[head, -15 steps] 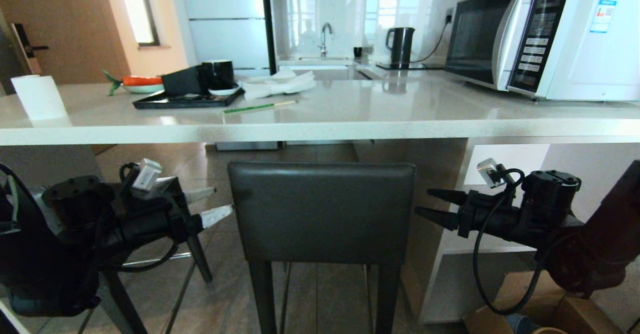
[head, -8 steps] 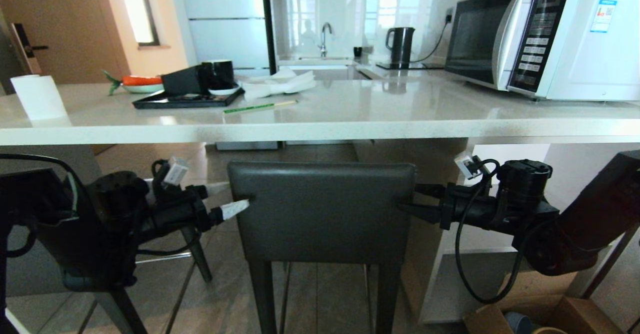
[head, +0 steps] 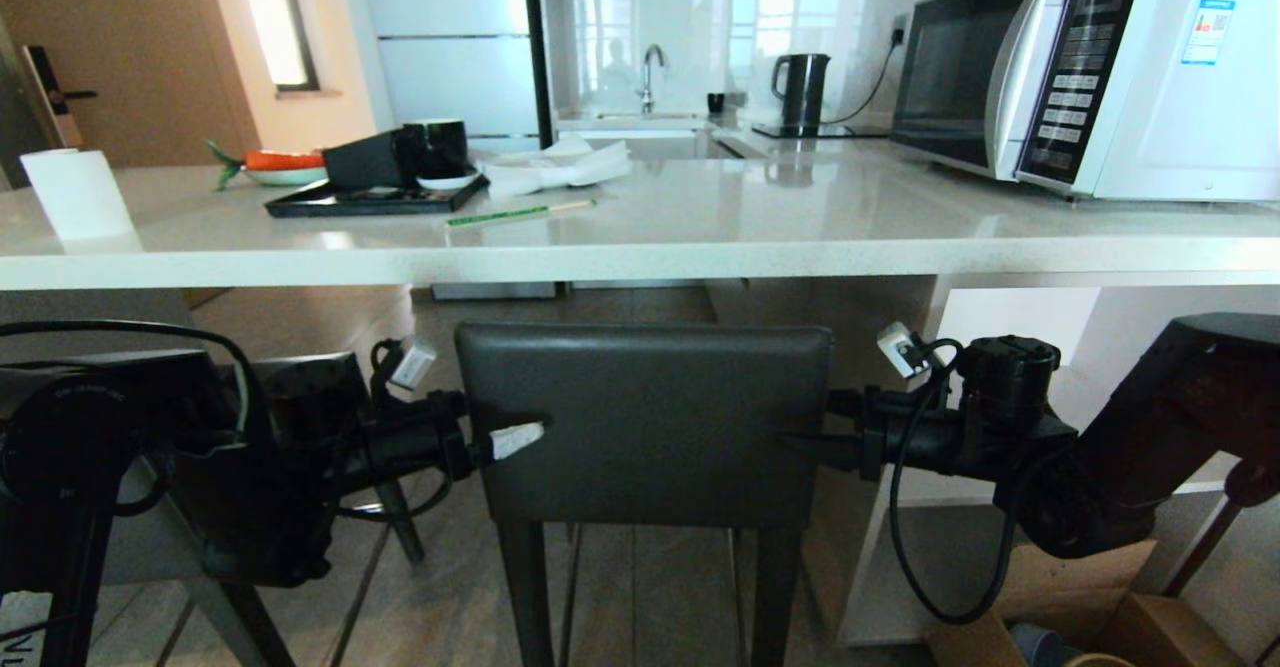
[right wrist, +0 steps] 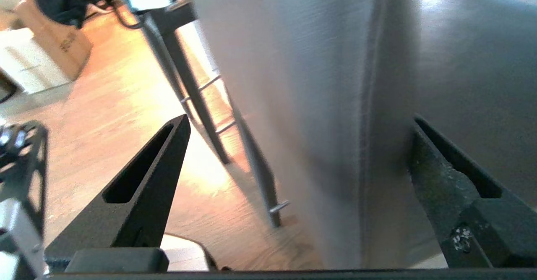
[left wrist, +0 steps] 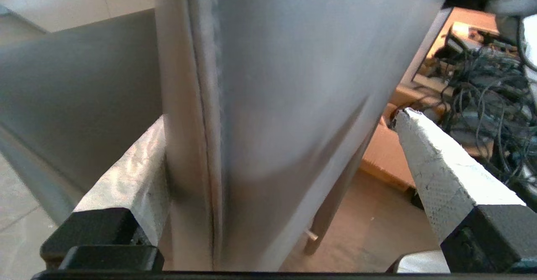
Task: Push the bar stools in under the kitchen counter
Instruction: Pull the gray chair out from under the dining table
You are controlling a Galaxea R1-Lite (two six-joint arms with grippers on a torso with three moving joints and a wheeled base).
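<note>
One bar stool's dark grey backrest [head: 645,422] stands in front of me, just below the kitchen counter's [head: 640,247] white edge. My left gripper [head: 500,422] is open and straddles the backrest's left side edge, with one white fingertip [head: 515,440] over the rear face. In the left wrist view the backrest edge [left wrist: 201,145] sits between the left gripper's [left wrist: 281,116] spread fingers, close to one. My right gripper [head: 810,419] is open astride the right side edge, which shows in the right wrist view [right wrist: 377,145] inside the right gripper [right wrist: 300,119]. Only the second bar stool's legs [head: 400,527] and part of its backrest show, behind my left arm.
On the counter stand a microwave [head: 1090,77], a black tray with cups [head: 370,197], a paper roll [head: 75,192] and a green stick [head: 520,212]. White shelving [head: 1000,347] closes the counter's right end. Cardboard boxes [head: 1060,607] lie on the floor below it.
Both grippers have moved inward from either side and now reach over the backrest's side edges. The stool itself has not visibly shifted.
</note>
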